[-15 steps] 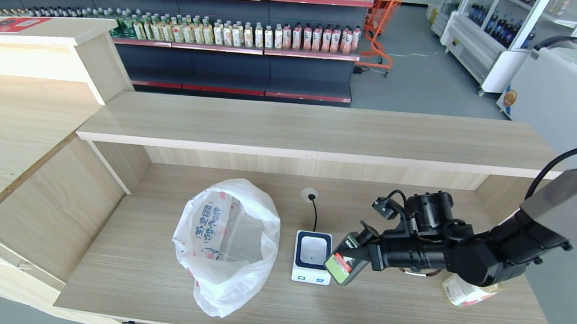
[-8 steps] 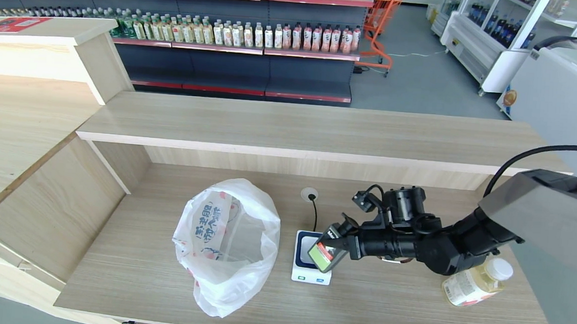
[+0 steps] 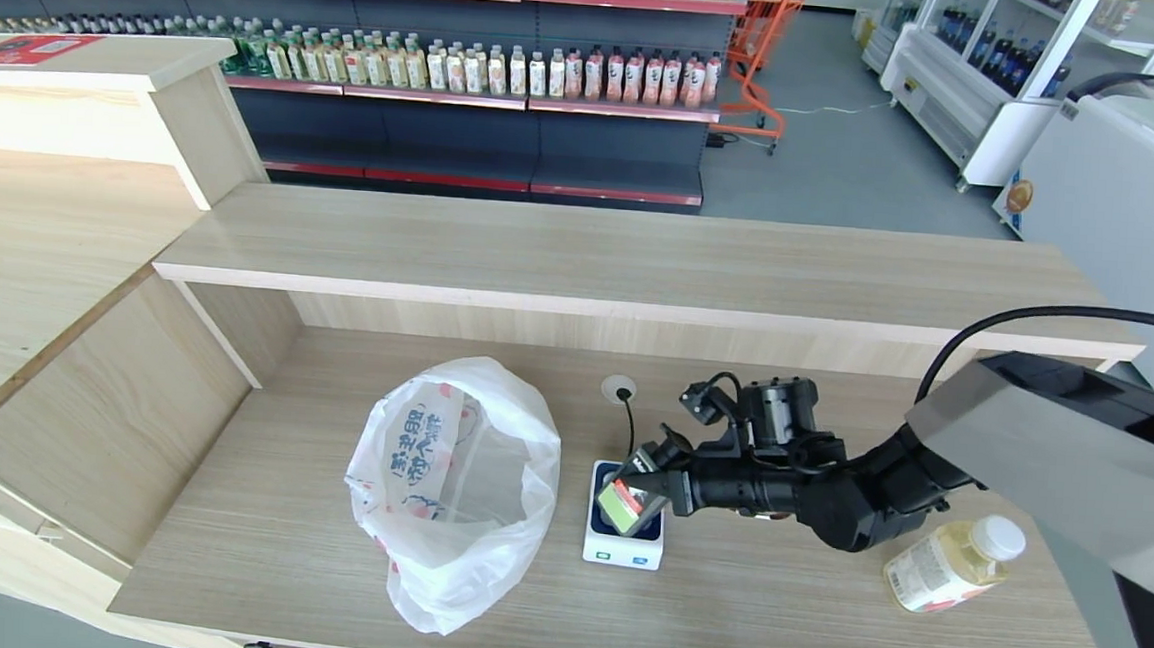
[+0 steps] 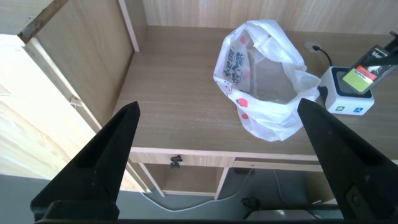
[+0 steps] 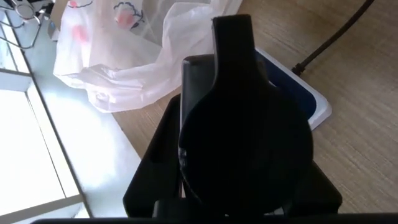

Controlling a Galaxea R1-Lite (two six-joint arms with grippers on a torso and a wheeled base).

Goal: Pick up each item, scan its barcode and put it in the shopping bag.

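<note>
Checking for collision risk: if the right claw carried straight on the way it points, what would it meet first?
Probably the scanner that the right claw and its held packet hover over; height is unclear.

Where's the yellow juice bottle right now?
In the head view, the bottle stands upright at the right end of the counter, well to the right of the scanner and apart from it.

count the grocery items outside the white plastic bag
2: a green-and-red packet in the right gripper over the white scanner; a pale yellow plastic bottle standing on the counter's right end. The arm may hide more.
</note>
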